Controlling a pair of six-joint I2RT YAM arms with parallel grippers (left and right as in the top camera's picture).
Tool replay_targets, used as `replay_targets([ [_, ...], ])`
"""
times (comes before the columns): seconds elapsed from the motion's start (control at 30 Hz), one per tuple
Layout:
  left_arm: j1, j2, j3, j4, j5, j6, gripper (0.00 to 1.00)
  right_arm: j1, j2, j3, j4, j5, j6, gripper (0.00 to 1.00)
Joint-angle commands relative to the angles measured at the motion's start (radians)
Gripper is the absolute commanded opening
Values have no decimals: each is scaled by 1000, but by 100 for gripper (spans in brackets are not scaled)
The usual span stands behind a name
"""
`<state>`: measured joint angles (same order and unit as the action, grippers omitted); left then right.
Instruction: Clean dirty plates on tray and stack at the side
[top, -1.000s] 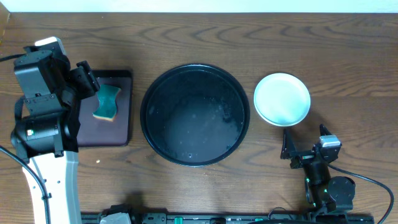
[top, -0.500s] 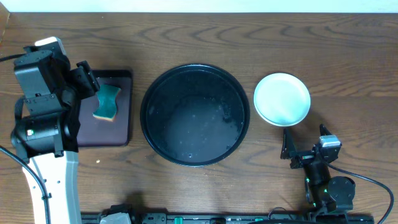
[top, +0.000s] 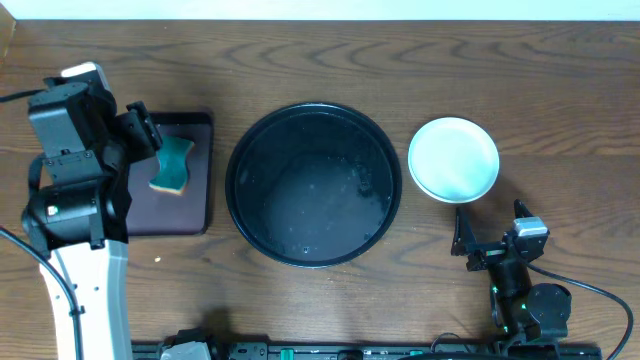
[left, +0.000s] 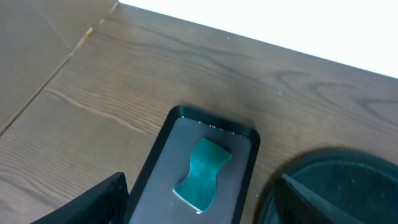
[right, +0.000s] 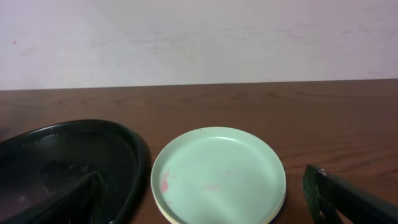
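The plates (top: 453, 159) sit stacked on the table to the right of the black tray (top: 313, 184). The top plate (right: 217, 173) is pale mint with faint reddish smears, and a pale yellow edge shows beneath it. The tray (right: 68, 165) holds no plates. My left gripper (top: 140, 128) is open above the maroon tray, over the teal sponge (left: 202, 173). My right gripper (top: 488, 232) is open, held well above the table near the front edge, just short of the stack.
A rectangular dark maroon tray (top: 195, 210) with the teal sponge (top: 172, 164) lies left of the black tray. The black tray also shows at the lower right of the left wrist view (left: 348, 186). A white wall runs behind the table.
The left arm has shifted very slightly. Nothing else has moved.
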<state>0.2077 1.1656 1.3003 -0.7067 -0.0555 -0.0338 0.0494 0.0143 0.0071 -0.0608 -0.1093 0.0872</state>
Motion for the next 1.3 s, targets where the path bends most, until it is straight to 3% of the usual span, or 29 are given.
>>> replay_targets([
  [0.0,2,5,-20,0,-8,-16,75,4,-10,-2,-3,-8,9,99],
  [0.63,2,-20,-40,-3,-8,-16,75,4,-10,-2,-3,-8,9,99],
  [1.07,2,-332,-43,-15,-8,-16,75,4,-10,-2,-3,-8,9,99],
  [1.27,-10,-475,-158,-14,-8,-16,75,4,-10,-2,-3,-8,9,99],
])
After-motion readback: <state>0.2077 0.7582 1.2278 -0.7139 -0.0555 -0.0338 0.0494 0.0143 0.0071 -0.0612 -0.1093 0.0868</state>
